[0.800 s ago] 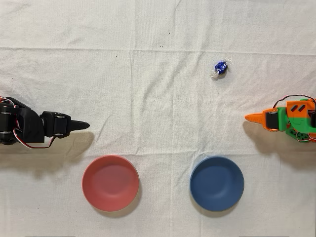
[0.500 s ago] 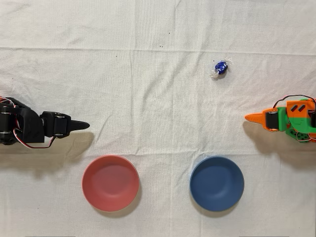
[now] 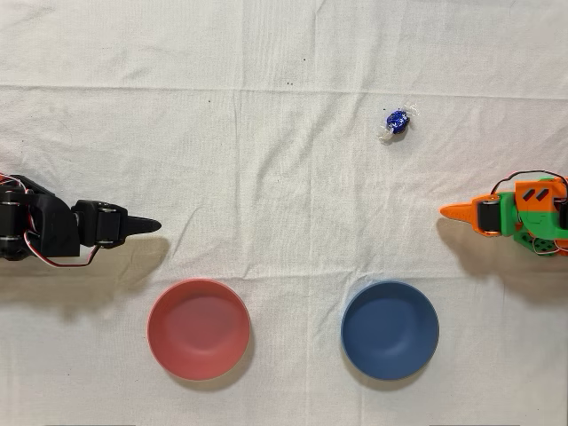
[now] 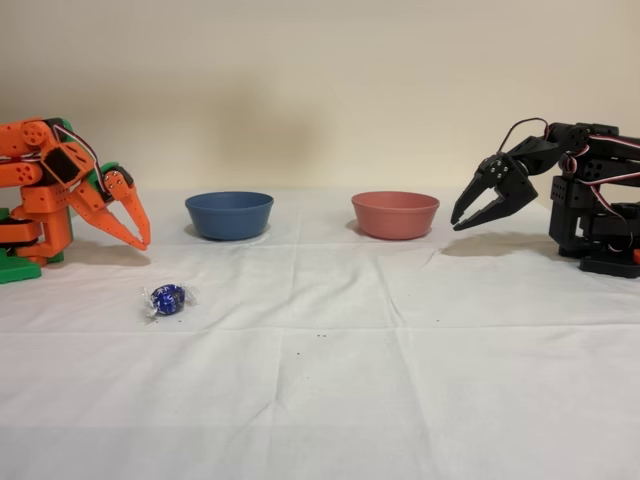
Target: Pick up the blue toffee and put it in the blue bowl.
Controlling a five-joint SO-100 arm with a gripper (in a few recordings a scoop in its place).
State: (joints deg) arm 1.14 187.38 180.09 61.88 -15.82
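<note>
1 blue toffee [image 3: 397, 121], shiny foil with clear twisted ends, lies apart from the pressed-together hand [image 4: 143, 240].

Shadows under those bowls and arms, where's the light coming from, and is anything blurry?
Overhead view: soft shadows fall below and left of the blue bowl and the orange arm's hand, so light comes from upper right. Fixed view: sharp, with foil glints on the blue toffee.

orange arm folded low | claw [image 4: 140, 238] closed, tips down, empty
</note>
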